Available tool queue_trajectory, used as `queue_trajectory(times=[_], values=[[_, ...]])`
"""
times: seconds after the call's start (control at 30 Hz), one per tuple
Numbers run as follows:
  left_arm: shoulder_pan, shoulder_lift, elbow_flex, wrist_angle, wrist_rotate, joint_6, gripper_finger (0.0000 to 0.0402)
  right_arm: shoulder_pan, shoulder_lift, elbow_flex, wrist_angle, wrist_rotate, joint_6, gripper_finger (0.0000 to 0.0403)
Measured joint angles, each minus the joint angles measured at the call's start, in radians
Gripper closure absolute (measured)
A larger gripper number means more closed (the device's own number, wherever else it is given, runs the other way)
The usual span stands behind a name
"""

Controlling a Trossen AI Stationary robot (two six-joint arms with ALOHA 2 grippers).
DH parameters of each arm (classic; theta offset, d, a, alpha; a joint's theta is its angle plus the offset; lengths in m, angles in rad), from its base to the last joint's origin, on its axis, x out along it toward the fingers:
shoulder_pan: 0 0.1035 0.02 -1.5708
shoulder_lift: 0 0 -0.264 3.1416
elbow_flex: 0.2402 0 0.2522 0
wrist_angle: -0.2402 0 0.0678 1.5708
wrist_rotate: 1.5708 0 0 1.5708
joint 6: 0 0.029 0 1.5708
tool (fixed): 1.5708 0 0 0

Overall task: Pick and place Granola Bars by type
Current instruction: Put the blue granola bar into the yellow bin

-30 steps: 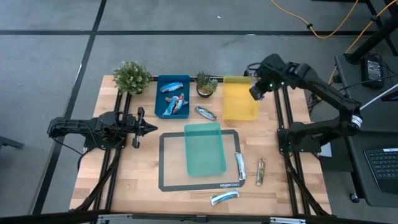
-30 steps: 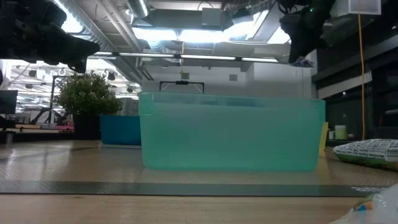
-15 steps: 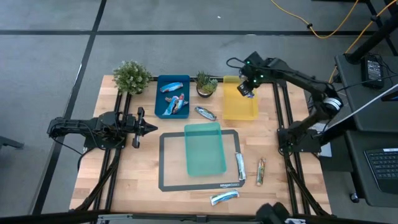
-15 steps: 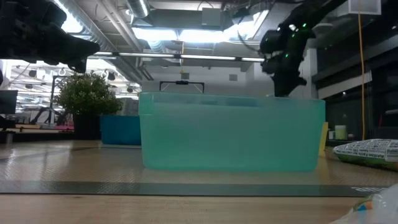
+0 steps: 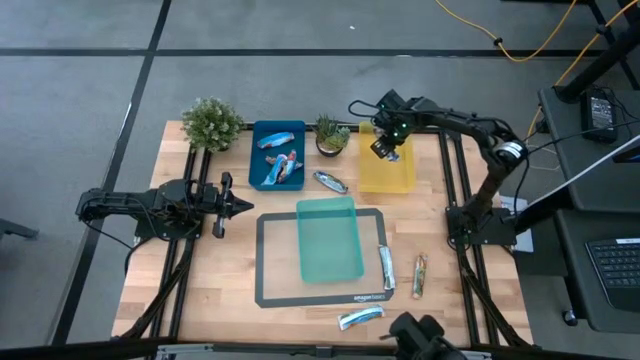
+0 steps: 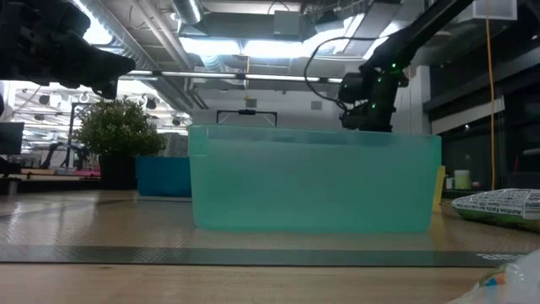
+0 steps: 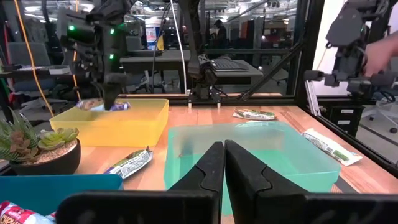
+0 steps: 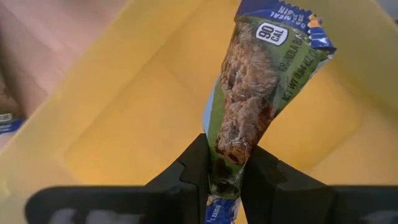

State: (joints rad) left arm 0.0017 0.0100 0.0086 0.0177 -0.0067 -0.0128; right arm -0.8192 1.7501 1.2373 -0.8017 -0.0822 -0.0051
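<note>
Right wrist view: the right pincer (image 8: pixel 225 171) is clenched on one end of a granola bar (image 8: pixel 261 93), which looks light, crinkly and slippery, so an end pinch suits; beyond lies the yellow tray (image 8: pixel 124 118); the left pincer (image 7: pixel 224 163) waits far off, closed

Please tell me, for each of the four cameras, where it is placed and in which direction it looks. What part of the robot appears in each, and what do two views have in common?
High view: above the table, straight down; both arms show.
Low view: table height, looking level past the teal tray; the right arm enters from above.
Left wrist view: on the left arm, looking forward past the left end effector, its fingers together.
Right wrist view: on the right arm, facing the yellow tray; the right end effector grips a granola bar.
Shared: high and left wrist views both show the right end effector over the yellow tray.
</note>
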Motion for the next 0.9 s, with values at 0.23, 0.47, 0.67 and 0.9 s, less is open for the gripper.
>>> queue_trajectory(times=[0.23, 0.47, 0.67, 0.9], values=[[0.000, 0.000, 0.000, 0.000, 0.000, 0.000, 0.0399, 0.000, 0.065, 0.000, 0.016, 0.000, -0.019, 0.0331], [0.000, 0.000, 0.000, 0.000, 0.000, 0.000, 0.0395, -0.001, 0.122, 0.000, 0.030, -0.003, -0.027, 0.0331], [0.000, 0.000, 0.000, 0.000, 0.000, 0.000, 0.0396, -0.001, 0.131, 0.000, 0.042, -0.009, -0.026, 0.0331], [0.000, 0.000, 0.000, 0.000, 0.000, 0.000, 0.0399, -0.001, 0.131, 0.000, 0.052, -0.044, -0.030, 0.0325]])
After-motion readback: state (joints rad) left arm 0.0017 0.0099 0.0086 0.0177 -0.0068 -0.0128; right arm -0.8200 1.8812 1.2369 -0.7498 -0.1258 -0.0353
